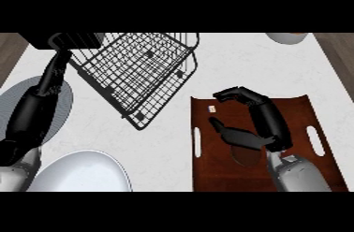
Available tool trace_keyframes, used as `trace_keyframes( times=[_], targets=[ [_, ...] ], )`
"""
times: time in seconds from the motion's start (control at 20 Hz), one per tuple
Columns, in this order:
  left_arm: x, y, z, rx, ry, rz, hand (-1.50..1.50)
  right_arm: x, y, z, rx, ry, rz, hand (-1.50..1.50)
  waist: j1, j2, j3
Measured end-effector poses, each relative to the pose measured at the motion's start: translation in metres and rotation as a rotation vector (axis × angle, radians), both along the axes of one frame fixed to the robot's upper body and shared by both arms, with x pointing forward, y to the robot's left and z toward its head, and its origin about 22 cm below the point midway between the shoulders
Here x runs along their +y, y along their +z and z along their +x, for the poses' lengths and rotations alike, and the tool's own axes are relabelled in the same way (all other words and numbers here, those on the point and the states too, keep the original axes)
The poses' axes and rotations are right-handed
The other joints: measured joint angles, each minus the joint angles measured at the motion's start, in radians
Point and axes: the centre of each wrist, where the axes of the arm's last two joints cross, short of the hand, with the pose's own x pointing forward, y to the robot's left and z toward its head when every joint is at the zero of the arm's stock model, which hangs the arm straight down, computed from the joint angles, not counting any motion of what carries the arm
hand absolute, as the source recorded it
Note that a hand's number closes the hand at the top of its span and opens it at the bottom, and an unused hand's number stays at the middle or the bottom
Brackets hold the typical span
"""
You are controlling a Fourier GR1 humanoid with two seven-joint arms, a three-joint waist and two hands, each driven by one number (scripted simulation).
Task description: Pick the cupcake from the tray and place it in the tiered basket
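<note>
Right hand (243, 135) curled wide over the rectangular brown tray (304, 115), nothing held; round dark brown cupcake just below the thumb.

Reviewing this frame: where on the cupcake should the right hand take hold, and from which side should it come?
Probably by its sides, from above. The cupcake is round and stands free near the tray's middle, nothing touching it. The right hand arches just beyond it, fingers and thumb both farther, so coming back over it and closing across it suits. Its finer shape is too dark to tell.
</note>
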Motion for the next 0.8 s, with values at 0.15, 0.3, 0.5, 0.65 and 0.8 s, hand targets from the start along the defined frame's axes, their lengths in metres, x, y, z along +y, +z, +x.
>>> trace_keyframes(
  times=[0.15, 0.3, 0.5, 0.65, 0.8],
  targets=[
    [-0.007, -0.011, -0.006, 0.025, 0.007, 0.038, 0.00, 0.008, -0.002, -0.002, -0.006, -0.032, -0.006, -1.50, 0.005, 0.001, 0.000],
    [-0.006, -0.011, -0.008, 0.042, 0.011, 0.060, 0.00, 0.004, 0.008, -0.006, 0.013, -0.007, -0.104, -1.50, 0.004, 0.000, -0.002],
    [-0.002, -0.021, -0.014, 0.077, 0.019, 0.077, 0.00, -0.012, 0.021, -0.008, 0.105, 0.025, -0.385, -1.50, -0.001, -0.004, -0.007],
    [-0.001, -0.023, -0.016, 0.083, 0.025, 0.079, 0.00, -0.025, 0.037, -0.010, 0.165, 0.030, -0.640, -1.50, -0.010, -0.008, -0.010],
    [-0.004, -0.026, -0.018, 0.091, 0.028, 0.079, 0.00, -0.024, 0.056, -0.016, 0.206, 0.025, -0.858, -1.50, -0.014, -0.011, -0.011]
  ],
)
